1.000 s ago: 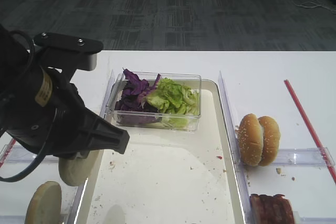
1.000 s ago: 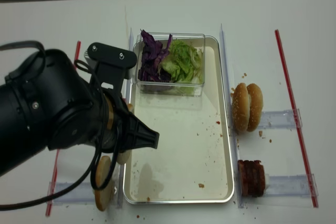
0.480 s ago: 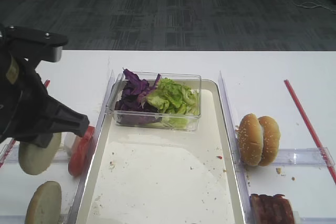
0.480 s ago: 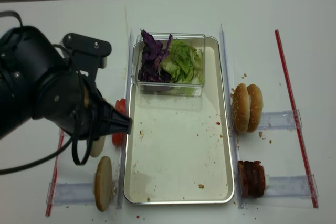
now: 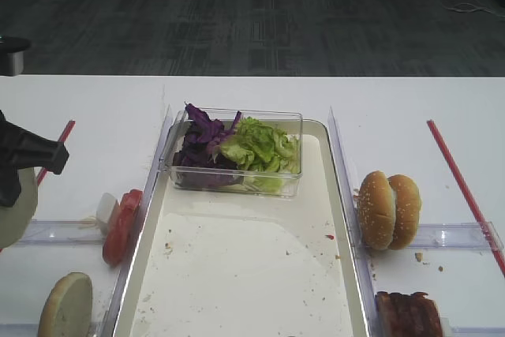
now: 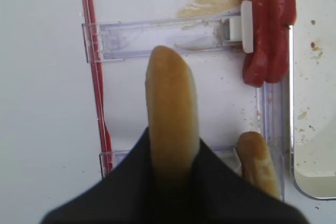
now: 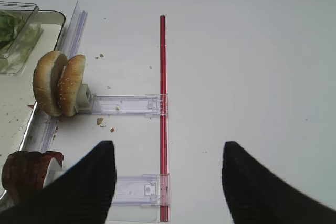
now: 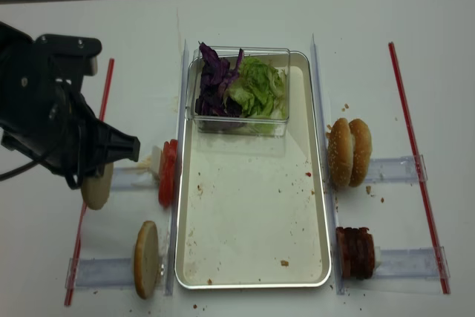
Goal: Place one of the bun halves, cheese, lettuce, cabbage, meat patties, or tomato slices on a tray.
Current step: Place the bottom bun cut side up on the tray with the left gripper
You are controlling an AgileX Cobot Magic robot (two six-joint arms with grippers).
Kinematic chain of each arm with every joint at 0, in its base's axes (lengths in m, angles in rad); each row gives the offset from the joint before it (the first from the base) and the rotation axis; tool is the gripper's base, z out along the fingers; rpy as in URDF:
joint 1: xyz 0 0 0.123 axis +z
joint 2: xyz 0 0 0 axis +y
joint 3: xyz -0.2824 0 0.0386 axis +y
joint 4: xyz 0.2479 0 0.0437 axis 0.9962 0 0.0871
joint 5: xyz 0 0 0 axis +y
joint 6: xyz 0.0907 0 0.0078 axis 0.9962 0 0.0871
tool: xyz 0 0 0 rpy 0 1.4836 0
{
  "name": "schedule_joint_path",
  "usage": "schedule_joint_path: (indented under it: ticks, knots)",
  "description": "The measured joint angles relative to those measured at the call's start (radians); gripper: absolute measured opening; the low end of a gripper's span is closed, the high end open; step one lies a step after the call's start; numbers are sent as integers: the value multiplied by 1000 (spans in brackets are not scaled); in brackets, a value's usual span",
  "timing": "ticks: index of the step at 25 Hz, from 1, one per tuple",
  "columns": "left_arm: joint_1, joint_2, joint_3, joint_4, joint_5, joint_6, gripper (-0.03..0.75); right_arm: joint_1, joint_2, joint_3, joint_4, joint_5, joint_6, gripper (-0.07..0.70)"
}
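My left gripper [image 6: 173, 150] is shut on a flat bun half [image 6: 172, 114], held edge-on above the table left of the tray [image 8: 252, 243]; the same bun half [image 8: 96, 187] hangs under the black arm. A second bun half [image 8: 146, 259] stands in a clear holder. The tomato slices [image 8: 168, 172] stand by the tray's left rim. Cabbage [image 8: 215, 79] and lettuce [image 8: 260, 87] fill a clear box at the tray's far end. The meat patties [image 8: 355, 252] stand right of the tray. No cheese is in view. My right gripper [image 7: 168, 145] hangs open over bare table.
Two sesame bun halves stand on edge right of the tray. Red strips [image 8: 102, 109] [image 7: 163, 77] run along both sides of the table. Clear holder rails [image 7: 126, 104] lie across the table. Crumbs are scattered on the tray floor.
My left arm has swung left, from over the tray's left rim to beyond the holders, with the bun half still in it. The tomato slices have come into view.
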Motion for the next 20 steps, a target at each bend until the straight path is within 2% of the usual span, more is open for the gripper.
schedule_joint_path:
  ticks: [3, 5, 9, 13, 17, 20]
  knots:
    - [20, 0, 0, -33, -2, 40, 106, 0, 0, 0, 0, 0, 0, 482]
    - [22, -2, 0, -113, -19, 101, 106, 0, 0, 0, 0, 0, 0, 482]
    - [18, -2, 0, -386, -76, 282, 106, 0, 0, 0, 0, 0, 0, 482]
    - [-25, -2, 0, -595, -112, 431, 106, 0, 0, 0, 0, 0, 0, 482]
    - [-87, -2, 0, -739, -138, 513, 106, 0, 0, 0, 0, 0, -1, 482]
    - [-107, -2, 0, -846, -149, 584, 106, 0, 0, 0, 0, 2, -1, 482]
